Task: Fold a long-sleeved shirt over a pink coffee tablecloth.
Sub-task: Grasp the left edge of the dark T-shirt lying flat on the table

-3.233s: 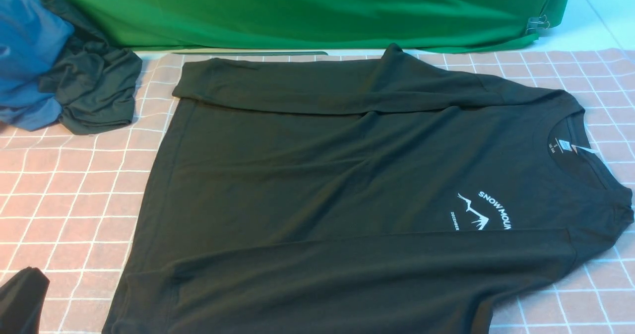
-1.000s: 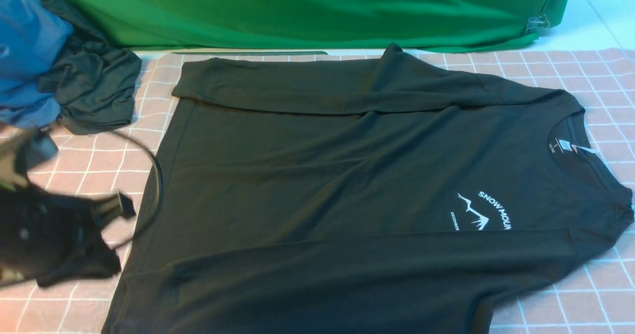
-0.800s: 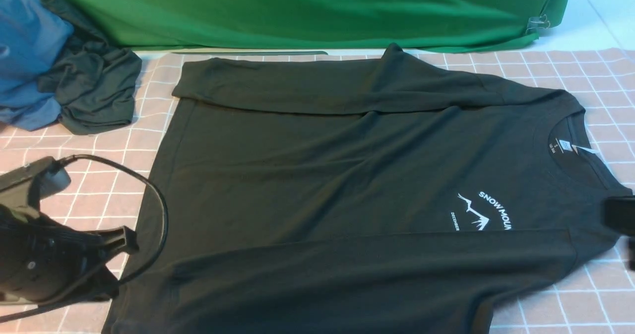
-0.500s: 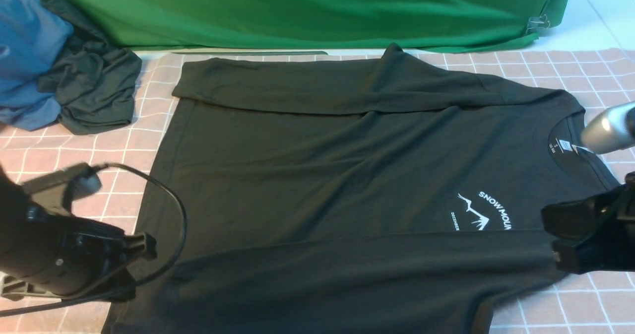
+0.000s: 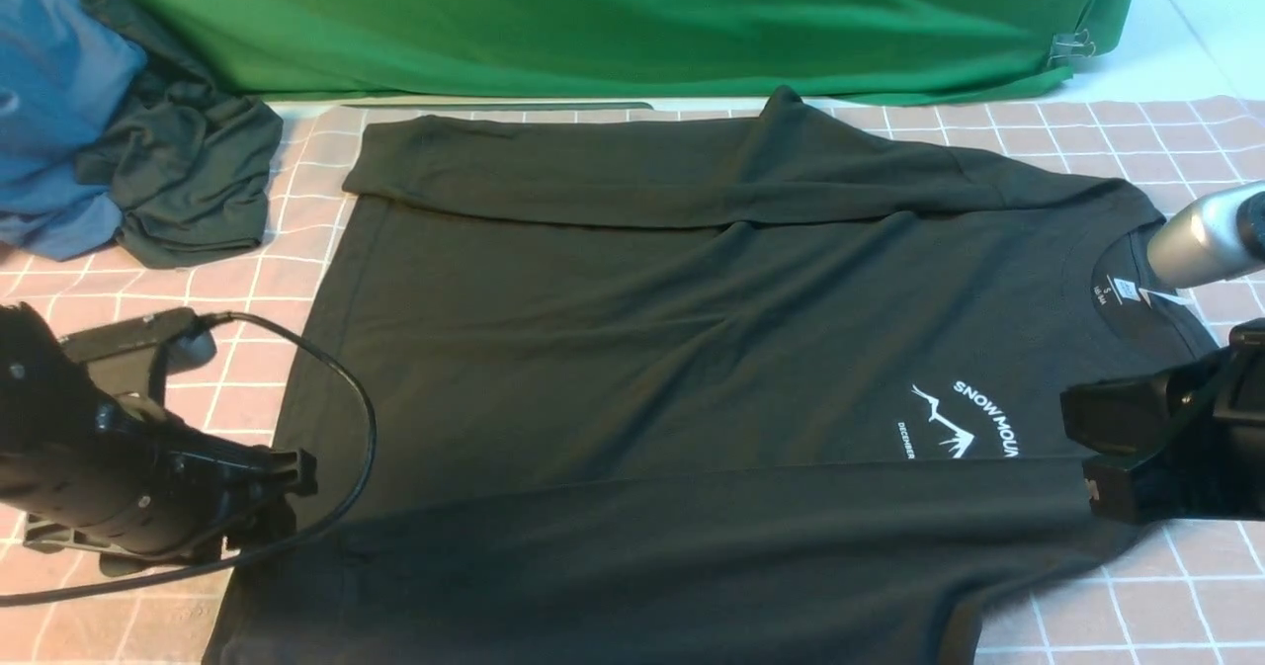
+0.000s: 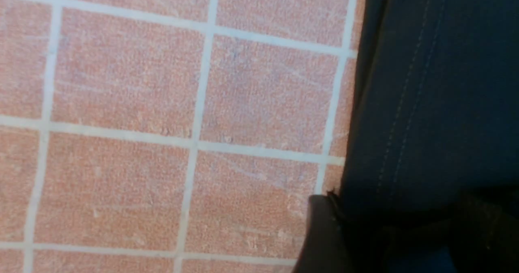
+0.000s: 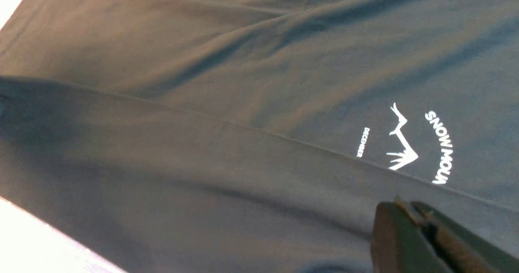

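**A:** Where was the long-sleeved shirt [image 5: 632,349]?

**B:** It lay flat on the pink coffee tablecloth [image 5: 148,388], stretched between the two claws, with both sleeves folded across its body.

**A:** And the left gripper [image 5: 292,492]?

**B:** Its tips sat just beside the shirt's hem [image 6: 405,102], low over the tablecloth's squares. One finger [image 6: 320,236] showed in the left wrist view, right at that hem. The jaws were spread.

**A:** The right gripper [image 5: 1077,453]?

**B:** Its jaws were pressed together, pinching nothing I could see, over the shoulder end of the near sleeve [image 5: 692,537]. The white mountain logo [image 5: 959,423] sat just past its tips, toward the left claw. The neck label [image 5: 1122,290] lay off to its far side.
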Robot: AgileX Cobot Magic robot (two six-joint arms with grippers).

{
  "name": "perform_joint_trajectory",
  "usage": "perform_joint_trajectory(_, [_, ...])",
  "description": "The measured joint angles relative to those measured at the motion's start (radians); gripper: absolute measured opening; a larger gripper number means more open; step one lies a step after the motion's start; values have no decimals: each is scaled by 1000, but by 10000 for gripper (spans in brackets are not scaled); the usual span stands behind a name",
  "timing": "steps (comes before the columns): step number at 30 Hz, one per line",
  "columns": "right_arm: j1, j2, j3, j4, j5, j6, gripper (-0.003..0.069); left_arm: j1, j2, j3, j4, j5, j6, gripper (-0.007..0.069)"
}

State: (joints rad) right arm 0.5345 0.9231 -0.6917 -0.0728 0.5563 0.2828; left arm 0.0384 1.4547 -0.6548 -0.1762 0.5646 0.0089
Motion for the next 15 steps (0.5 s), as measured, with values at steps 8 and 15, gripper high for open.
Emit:
perform_joint_trajectory(8, [0, 1, 0, 0, -2, 0, 46, 0, 39, 0, -139, -16, 145, 444])
perform_joint_trajectory(15, [0, 1, 0, 0, -5, 0, 49, 0, 39, 0, -158, -16, 186, 440])
